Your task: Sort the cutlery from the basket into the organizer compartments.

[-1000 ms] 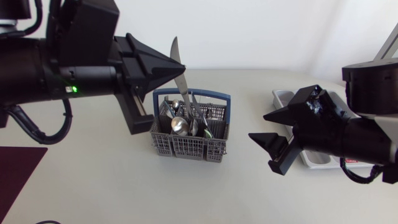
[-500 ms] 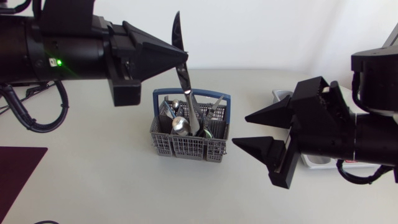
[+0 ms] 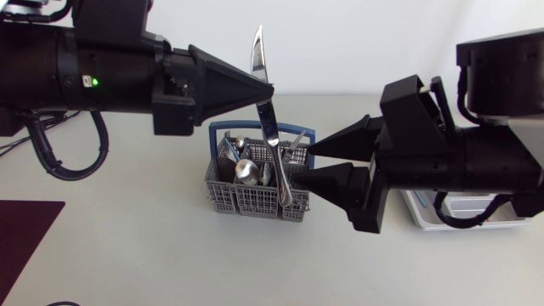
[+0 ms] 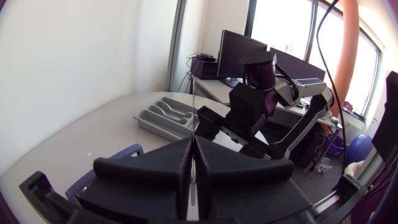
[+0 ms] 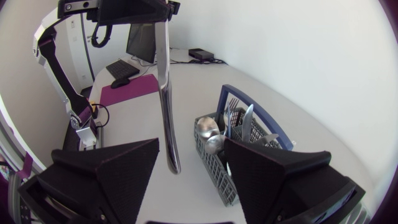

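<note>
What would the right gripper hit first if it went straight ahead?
Probably the knife in the left gripper: it hangs just ahead of the right gripper's open fingers, though depth is unclear.

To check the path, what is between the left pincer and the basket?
Only the knife: the left pincer holds it, handle hanging toward the basket. Head view shows this.

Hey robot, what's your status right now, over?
Left gripper shut on table knife, upright over basket. Right gripper open, facing knife's handle end. Spoons in basket. Nothing in the way.
</note>
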Robot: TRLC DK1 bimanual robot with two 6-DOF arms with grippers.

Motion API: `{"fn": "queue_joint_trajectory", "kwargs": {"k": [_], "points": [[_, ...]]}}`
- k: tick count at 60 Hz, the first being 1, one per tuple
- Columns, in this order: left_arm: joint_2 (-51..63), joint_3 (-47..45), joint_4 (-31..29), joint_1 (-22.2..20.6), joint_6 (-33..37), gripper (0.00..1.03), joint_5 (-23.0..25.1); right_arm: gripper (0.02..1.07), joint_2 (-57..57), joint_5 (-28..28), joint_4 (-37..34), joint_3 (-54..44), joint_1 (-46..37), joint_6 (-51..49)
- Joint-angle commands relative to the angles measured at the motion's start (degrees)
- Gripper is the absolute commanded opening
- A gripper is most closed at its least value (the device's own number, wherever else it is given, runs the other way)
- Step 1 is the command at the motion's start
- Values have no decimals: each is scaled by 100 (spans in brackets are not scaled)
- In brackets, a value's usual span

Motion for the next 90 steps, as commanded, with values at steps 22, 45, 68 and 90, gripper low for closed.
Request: {"fn": "queue_joint_trajectory", "kwargs": {"k": [22, 45, 68, 90], "points": [[336, -101, 506, -125, -333, 3, 197, 74, 593, -202, 105, 397, 175, 241], [398, -145, 585, -142, -368, 3, 206, 14, 778, -501, 113, 476, 140, 241], [442, -145, 866, 42, -526, 39, 197, 8, 769, -633, -150, 476, -10, 223], [591, 101, 1130, 526, -456, 65, -866, 8, 294, -580, -827, 248, -1214, -207]]}}
